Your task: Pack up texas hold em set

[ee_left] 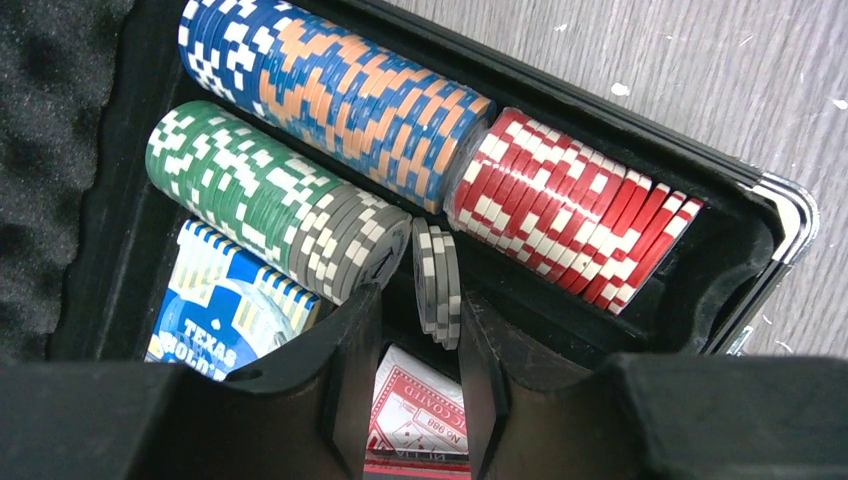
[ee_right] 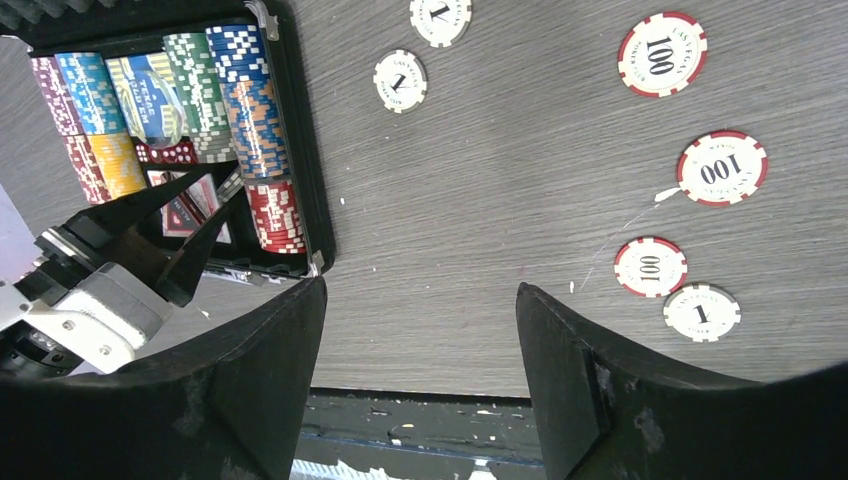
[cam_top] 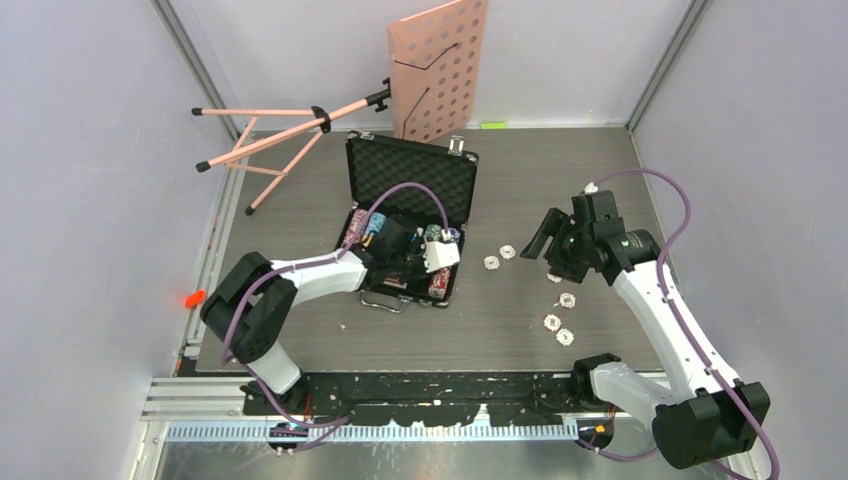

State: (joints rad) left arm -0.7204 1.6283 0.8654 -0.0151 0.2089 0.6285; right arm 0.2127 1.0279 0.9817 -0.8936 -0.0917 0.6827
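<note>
Packing partly done, to judge by what lies out. At mid-table, the black case (cam_top: 410, 178) open with its foam lid tilted back. Inside its tray, chips packed on edge: a blue-and-orange row (ee_left: 340, 95), a green row (ee_left: 250, 190) turning grey at its end, a red row (ee_left: 570, 215), and a card deck (ee_left: 420, 415) lower down. Over the near end of the case, the left gripper (ee_left: 418, 310), jaws a little apart around a short stack of grey chips (ee_left: 437, 285) standing at the end of the green row. Cannot tell whether pinching that stack or merely bracketing it. Right of the case and well apart from it, the right gripper (ee_right: 420, 330), spread wide and holding nothing, above bare table (ee_right: 500, 180). Scattered right of the case, six loose chips lying flat: three red-edged 100s (ee_right: 722, 167) and three white 1s (ee_right: 400, 81), two of the whites nearest the case. Expect light, rigid, smooth discs, probably too flush with the table for an easy bite. Likely best to straddle one across its diameter and close on the striped rim, or to tip an edge up first. Beware slipping, and knocking over rows already seated in the case.
</note>
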